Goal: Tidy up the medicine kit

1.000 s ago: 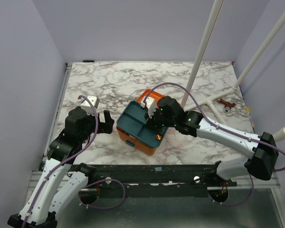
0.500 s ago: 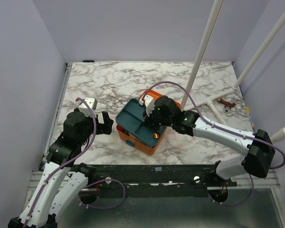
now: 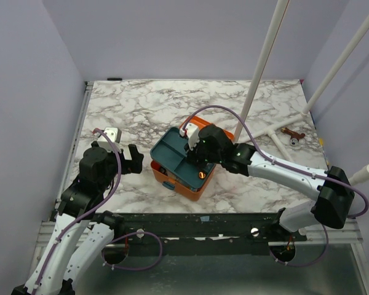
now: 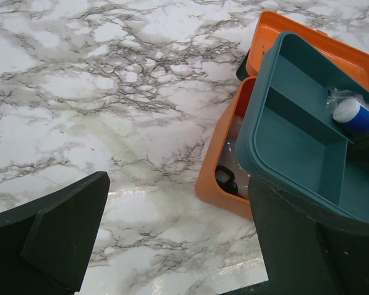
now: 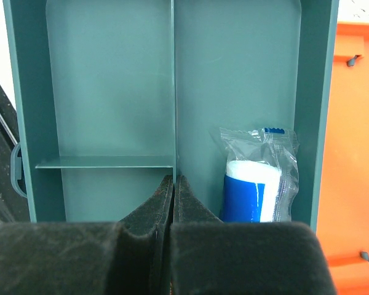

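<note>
The orange medicine kit (image 3: 192, 190) stands open mid-table, its lid (image 3: 225, 133) lying back. A dark teal compartment tray (image 3: 174, 157) sits skewed over the box, overhanging its left side. My right gripper (image 3: 195, 153) is shut on the tray's centre divider (image 5: 173, 123); the wrist view shows both fingers (image 5: 187, 203) pinching that thin wall. A blue and white wrapped roll (image 5: 258, 184) lies in the tray's right compartment. My left gripper (image 3: 133, 158) hangs open left of the kit (image 4: 218, 178), its fingers (image 4: 67, 239) spread wide over bare marble, holding nothing.
White poles (image 3: 261, 67) rise behind and right of the kit. A small reddish-brown tool (image 3: 292, 134) lies at the right edge. Purple walls close in on the table's left, back and right. Dark items (image 4: 226, 178) show inside the box under the tray.
My right gripper has barely moved the tray over the box. My left arm has barely moved, still open.
</note>
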